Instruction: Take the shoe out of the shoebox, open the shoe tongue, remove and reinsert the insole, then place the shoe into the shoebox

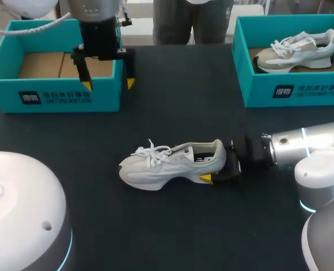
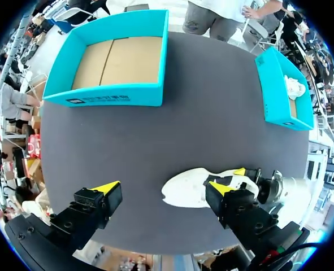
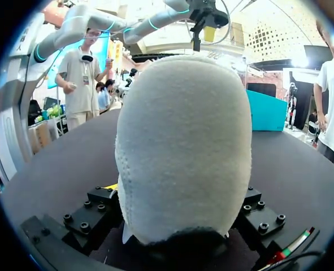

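Your right claw (image 1: 215, 164) grips the white shoe (image 1: 172, 164) at its heel, one finger on each side. The shoe stands on its sole on the dark tabletop (image 1: 183, 101), toe pointing away from that claw. Beyond the shoe, your left claw (image 1: 109, 84) hangs spread wide and holds nothing, high above the open table, short of the empty teal shoebox.
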Robot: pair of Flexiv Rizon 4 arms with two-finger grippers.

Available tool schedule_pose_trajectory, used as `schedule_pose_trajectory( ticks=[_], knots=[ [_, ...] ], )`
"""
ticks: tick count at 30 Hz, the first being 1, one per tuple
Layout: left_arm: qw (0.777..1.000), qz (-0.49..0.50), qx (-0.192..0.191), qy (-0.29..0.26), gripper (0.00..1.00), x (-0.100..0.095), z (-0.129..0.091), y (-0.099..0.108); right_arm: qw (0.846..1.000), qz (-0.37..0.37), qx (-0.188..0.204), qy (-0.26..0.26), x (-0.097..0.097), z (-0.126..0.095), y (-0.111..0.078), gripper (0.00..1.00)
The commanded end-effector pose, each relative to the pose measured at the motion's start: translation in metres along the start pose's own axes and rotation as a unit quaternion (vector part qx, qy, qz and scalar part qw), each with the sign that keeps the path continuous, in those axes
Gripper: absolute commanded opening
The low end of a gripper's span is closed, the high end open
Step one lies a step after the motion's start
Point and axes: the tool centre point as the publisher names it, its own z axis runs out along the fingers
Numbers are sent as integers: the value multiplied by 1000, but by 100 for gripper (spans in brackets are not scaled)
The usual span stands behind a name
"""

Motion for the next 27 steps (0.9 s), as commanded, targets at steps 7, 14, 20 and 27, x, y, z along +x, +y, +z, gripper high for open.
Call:
schedule_pose_trajectory(
  ticks=[7, 14, 20, 27],
  knots=[
    [1000, -8, 3, 2, 100, 1, 2, 6, 1000, 0, 1, -2, -2, 5, -3, 0],
    [1000, -21, -3, -1, 100, 44, 34, 69, 1000, 0, 1, -2, -2, 5, -3, 0],
    [1000, -4, -21, -2, 100, 87, 63, 107, 1000, 0, 1, -2, -2, 5, -3, 0],
    [999, 13, -32, 3, 100, 125, 81, 119, 1000, 0, 1, -2, -2, 5, -3, 0]
  ],
)
